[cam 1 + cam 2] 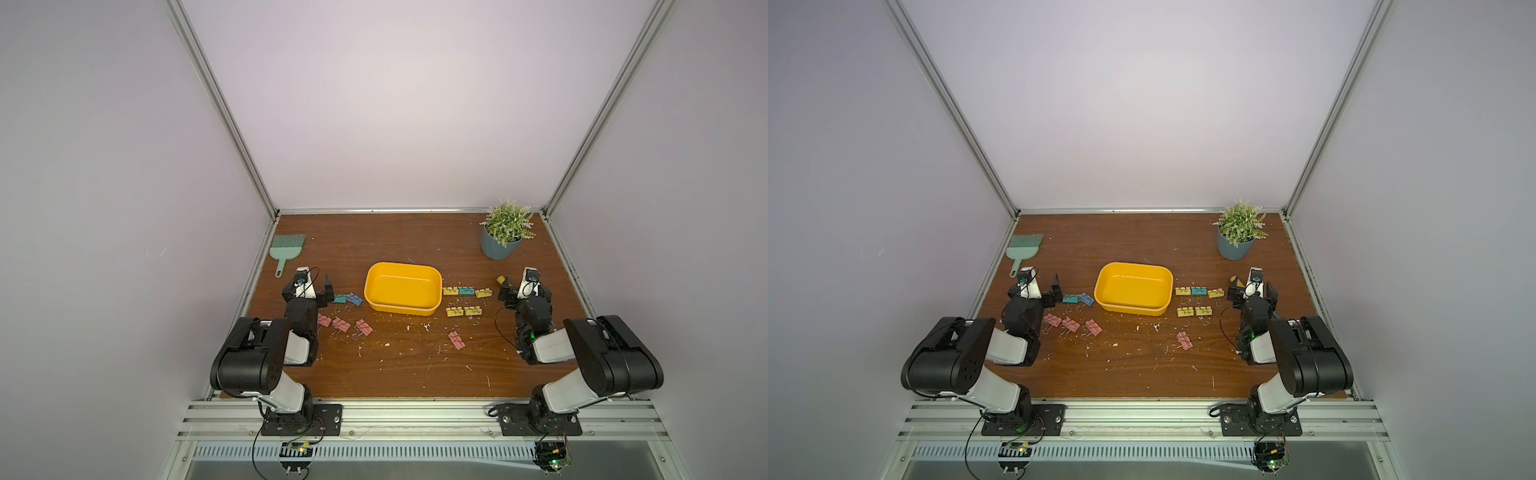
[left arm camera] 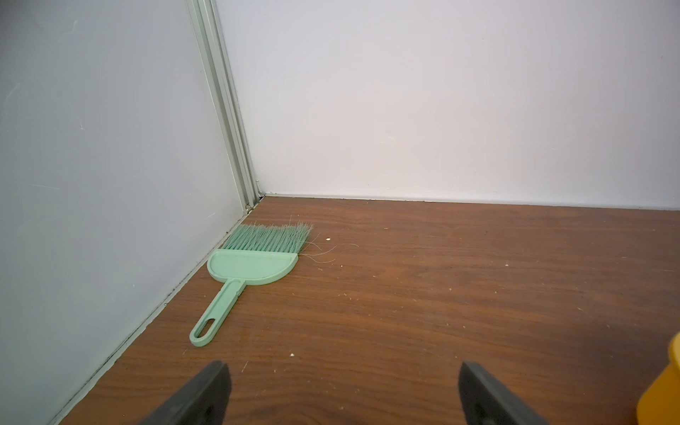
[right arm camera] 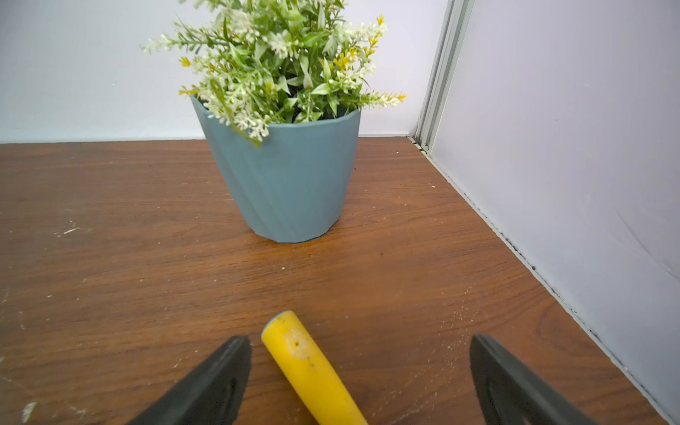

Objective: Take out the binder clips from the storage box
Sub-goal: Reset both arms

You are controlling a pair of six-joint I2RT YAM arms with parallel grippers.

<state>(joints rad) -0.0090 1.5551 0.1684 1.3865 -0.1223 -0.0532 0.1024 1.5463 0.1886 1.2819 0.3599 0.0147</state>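
The yellow storage box point(image 1: 401, 309) point(image 1: 1129, 309) stands mid-table, and I see nothing in it. Binder clips lie on the wood on both sides of it. To its left are teal clips point(image 1: 348, 298) point(image 1: 1077, 298) and pink clips point(image 1: 340, 324). To its right are yellow and teal clips point(image 1: 463, 291) point(image 1: 1196, 291), and a lone pink clip point(image 1: 456, 340) lies nearer the front. My left gripper point(image 1: 307, 286) point(image 2: 344, 371) is open and empty over bare wood, left of the teal clips. My right gripper point(image 1: 524, 286) point(image 3: 360, 342) is open, right of the yellow clips.
A mint-green brush point(image 1: 286, 249) point(image 2: 254, 265) lies by the left wall. A blue-grey plant pot point(image 1: 500, 245) point(image 3: 290, 184) stands at the back right. A yellow stick point(image 3: 305, 364) point(image 1: 501, 279) lies on the table between the right gripper's open jaws. White specks dot the wood.
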